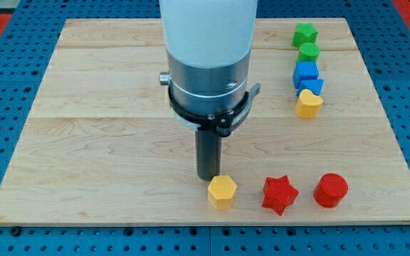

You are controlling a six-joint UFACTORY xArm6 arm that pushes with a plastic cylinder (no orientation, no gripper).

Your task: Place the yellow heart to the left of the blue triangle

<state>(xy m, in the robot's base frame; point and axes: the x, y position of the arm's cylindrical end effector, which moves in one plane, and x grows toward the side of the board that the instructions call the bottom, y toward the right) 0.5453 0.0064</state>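
The yellow heart [308,104] lies at the view's right, at the bottom of a column of blocks. The blue triangle [312,87] touches it just above, and a blue cube [305,72] sits above that. My tip [208,177] is far to the left of these, low in the middle of the board. It stands just up and left of a yellow hexagon [221,190], close to it or touching.
A green star [305,33] and a green cylinder [309,51] top the right column. A red star [279,193] and a red cylinder [330,190] lie near the bottom edge. The wooden board [84,142] rests on a blue pegboard.
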